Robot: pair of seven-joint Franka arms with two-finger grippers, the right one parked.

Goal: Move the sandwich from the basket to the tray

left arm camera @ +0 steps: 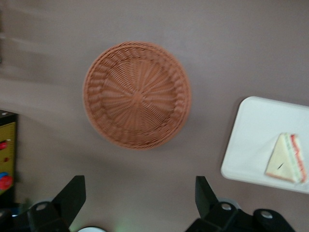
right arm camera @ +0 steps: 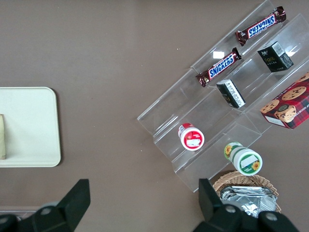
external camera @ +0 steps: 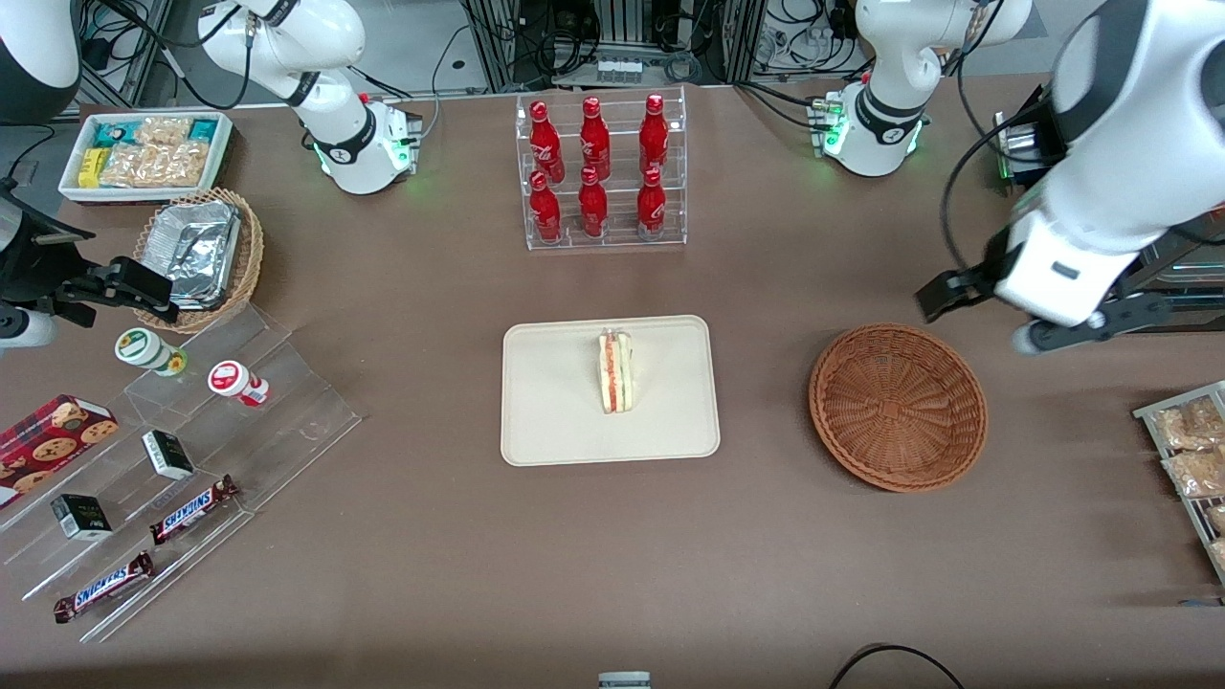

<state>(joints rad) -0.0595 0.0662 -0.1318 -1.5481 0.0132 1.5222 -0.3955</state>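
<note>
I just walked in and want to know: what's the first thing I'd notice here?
Probably the sandwich, lying in the middle of the cream tray at the table's centre. Beside the tray, toward the working arm's end, sits the brown basket with nothing in it. The robot's hand hangs open above the table near the basket, holding nothing.

The left arm (external camera: pixel 1101 172) fills the upper right of the front frame: glossy white rounded shells, broken by a dark grey band at the joint. Another arm's round white base (external camera: pixel 871 144), ringed in black, shows small green lights, and a black cable (external camera: pixel 957 191) loops down beside the arm. The gripper (external camera: pixel 974 323) sits at the frame's right edge, a white block with a dark slot. In the wrist view the gripper (left arm camera: pixel 139 188) shows matte black, wedge-shaped fingers (left arm camera: pixel 72 198) set wide apart, with silver screw heads (left arm camera: pixel 223 206) at their roots.
</note>
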